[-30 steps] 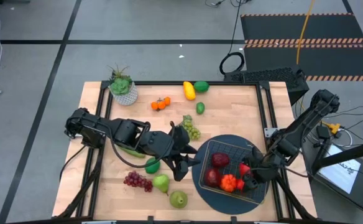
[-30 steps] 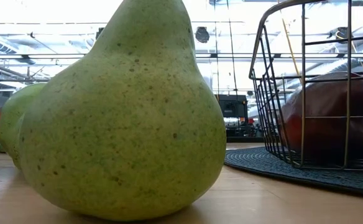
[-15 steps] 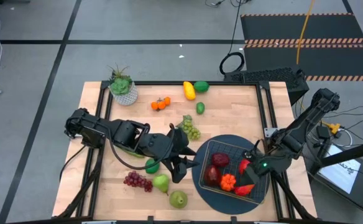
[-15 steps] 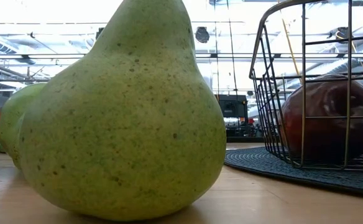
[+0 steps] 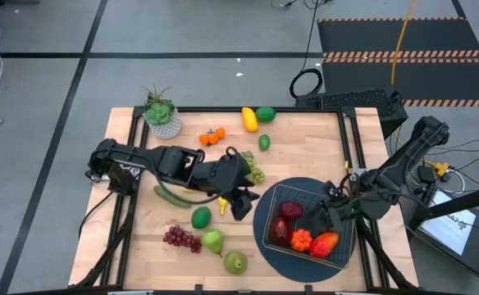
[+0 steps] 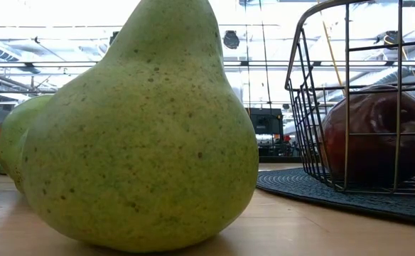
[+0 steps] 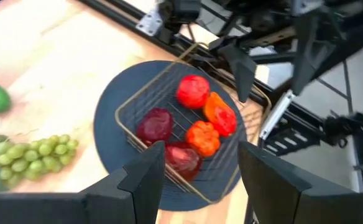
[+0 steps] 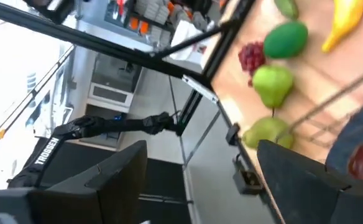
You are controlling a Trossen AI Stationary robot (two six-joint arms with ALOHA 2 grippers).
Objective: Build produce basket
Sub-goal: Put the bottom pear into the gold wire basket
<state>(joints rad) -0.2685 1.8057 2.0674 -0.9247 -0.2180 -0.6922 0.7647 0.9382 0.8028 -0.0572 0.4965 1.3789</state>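
The wire basket (image 5: 266,215) stands on a round dark blue mat (image 5: 264,246). It holds dark red apples (image 5: 290,210), an orange (image 5: 303,239) and a red-orange fruit (image 5: 324,243). My left gripper (image 5: 241,203) hangs open just left of the basket, which shows beyond its fingers in the left wrist view (image 7: 127,118). My right gripper (image 5: 331,215) is open over the basket's right side. On the table lie two pears (image 5: 236,262), purple grapes (image 5: 182,238), a green round fruit (image 5: 201,218), a banana (image 5: 223,206), a cucumber (image 5: 168,195) and green grapes (image 5: 253,170).
A potted plant (image 5: 162,115) stands at the far left corner. Small oranges (image 5: 212,136), a yellow fruit (image 5: 249,120), a lime (image 5: 266,114) and a small green fruit (image 5: 264,142) lie along the far side. In the low view a pear (image 6: 136,128) stands beside the basket (image 6: 314,92).
My right gripper has drawn back from the basket's near right corner toward the far edge, and the red-orange fruit now lies in the basket there. My left gripper has moved toward the far edge, off the green round fruit and the cucumber.
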